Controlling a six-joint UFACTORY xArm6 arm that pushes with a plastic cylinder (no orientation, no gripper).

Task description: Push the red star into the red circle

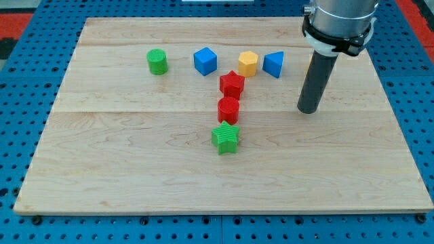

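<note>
My tip (308, 110), the lower end of the straight dark rod, rests on the pale wooden board (135, 176) in the view's right half. It touches nothing, and there is no jaw or finger on it to spread or press together. Bare wood lies all around it, out to the board's right edge and down to the bottom edge.

Nearest, toward the view's upper left, sits the blue triangular block (273, 64), with the yellow hexagonal block (248, 63) just beside it on the view's left. The red star block (232, 84) lies well apart from my tip, to the view's left and slightly higher, with its upper right corner close under the yellow block. Just below the star is the red round block (228, 109), with little or no gap between the 2. Below that comes the green star block (226, 138); whether it touches the red round block I cannot tell. These 3 form a near-vertical column.

Farther left, the blue cube (205, 61) and the green cylinder (157, 62) stand apart near the top edge. The board's whole lower band and left part are open. No containers appear.
</note>
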